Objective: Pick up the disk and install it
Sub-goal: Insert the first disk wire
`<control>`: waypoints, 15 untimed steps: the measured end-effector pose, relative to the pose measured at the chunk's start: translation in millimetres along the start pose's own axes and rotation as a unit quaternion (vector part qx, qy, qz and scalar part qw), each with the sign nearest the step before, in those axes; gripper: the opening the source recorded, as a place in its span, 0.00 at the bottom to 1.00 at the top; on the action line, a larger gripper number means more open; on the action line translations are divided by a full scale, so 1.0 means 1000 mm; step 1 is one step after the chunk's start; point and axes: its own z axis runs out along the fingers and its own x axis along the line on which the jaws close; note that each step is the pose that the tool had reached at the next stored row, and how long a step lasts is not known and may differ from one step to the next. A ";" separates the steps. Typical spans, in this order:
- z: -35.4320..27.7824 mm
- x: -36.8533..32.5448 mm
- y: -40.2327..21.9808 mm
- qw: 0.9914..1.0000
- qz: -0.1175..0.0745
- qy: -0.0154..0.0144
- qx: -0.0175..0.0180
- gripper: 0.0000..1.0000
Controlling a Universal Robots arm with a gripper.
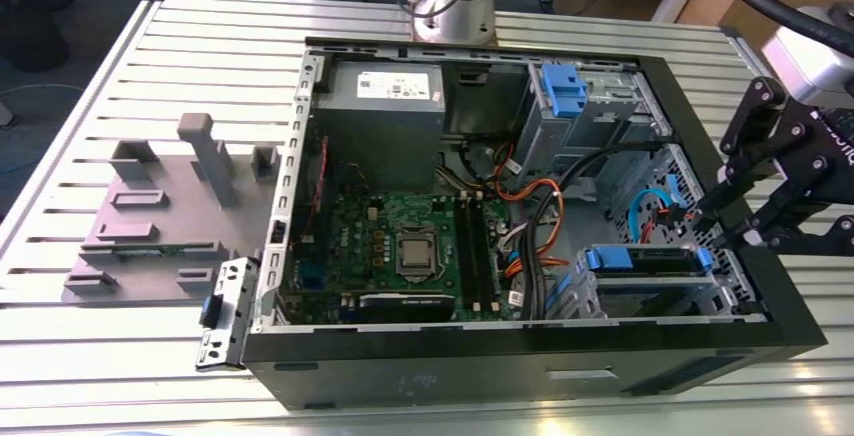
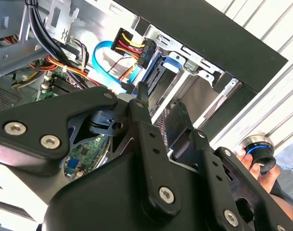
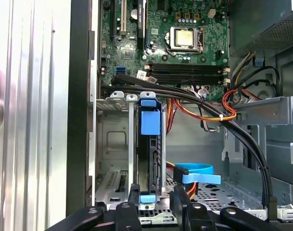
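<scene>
Black sheet metal walls one open computer case (image 1: 534, 356), lying on its side on a slatted metal table (image 1: 80, 356). Inside the case are one green motherboard (image 1: 400, 246), one grey power supply box (image 1: 380, 96), one silver drive cage (image 3: 112, 139) and one disk (image 3: 150, 125). A second blue bracket (image 1: 561, 91) sits in the case's far bay. One grey fixture (image 1: 154, 221) lies outside the case, on the exterior view's left.

The cage stands in a corner of the case, tight against the black side wall. A bundle of black cables (image 3: 209, 108) crosses just past the cage's far end, and a blue flat cable (image 3: 199, 173) curls on the case floor beside it. Between the cage and the bay wall, the case floor is open.

The disk stands on edge in the cage's slot, with its blue rail tabs showing at both ends. The one hand (image 3: 155, 202) hovers at the case's rim over the disk's near end. Its fingers (image 3: 133, 195) are apart, one on either side of that end, and a gap shows beside the disk. I cannot tell whether the other finger touches the cage. In the second wrist view a person's hand (image 2: 247, 159) shows outside the case.
</scene>
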 end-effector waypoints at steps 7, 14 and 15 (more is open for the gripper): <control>0.0000 0.0000 -0.0015 1.000 0.000 0.000 0.000 0.41; -0.0001 0.0000 -0.0027 1.000 0.000 0.000 0.000 0.41; -0.0001 0.0000 -0.0029 1.000 0.000 0.000 0.000 0.41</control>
